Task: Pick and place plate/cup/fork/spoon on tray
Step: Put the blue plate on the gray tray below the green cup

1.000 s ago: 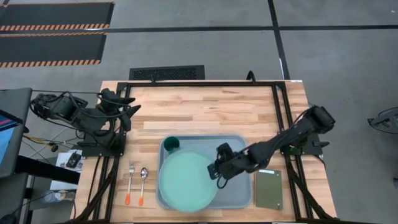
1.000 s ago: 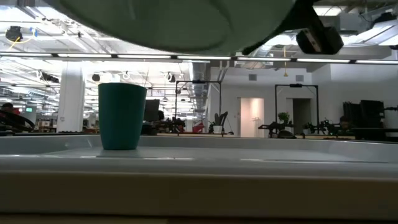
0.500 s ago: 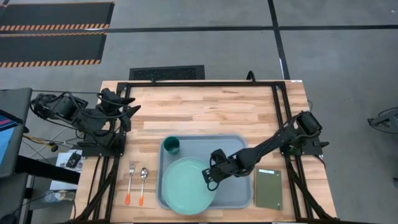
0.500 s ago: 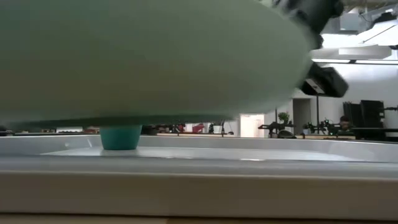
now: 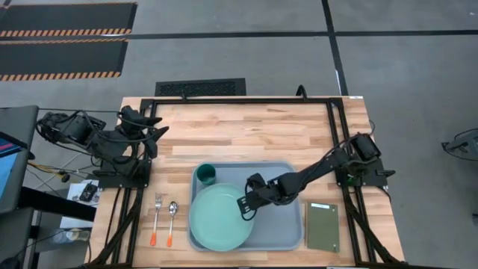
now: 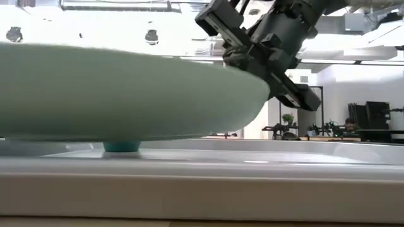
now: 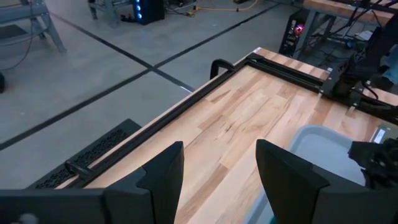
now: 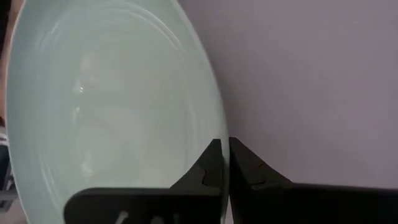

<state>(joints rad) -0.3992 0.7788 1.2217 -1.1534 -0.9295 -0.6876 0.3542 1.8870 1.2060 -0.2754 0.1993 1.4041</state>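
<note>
At the far left, the left gripper [image 5: 154,134] waits over the wooden surface [image 5: 254,134], its fingers [image 7: 163,175] spread. The fork [image 5: 156,219] and spoon [image 5: 171,221] lie side by side on the surface, just left of the tray [image 5: 287,228]. The cup [image 5: 207,175] stands in the tray's far-left corner. The plate [image 5: 219,219] sits over the tray's left half, its right rim pinched by the right gripper [image 5: 245,208].
</note>
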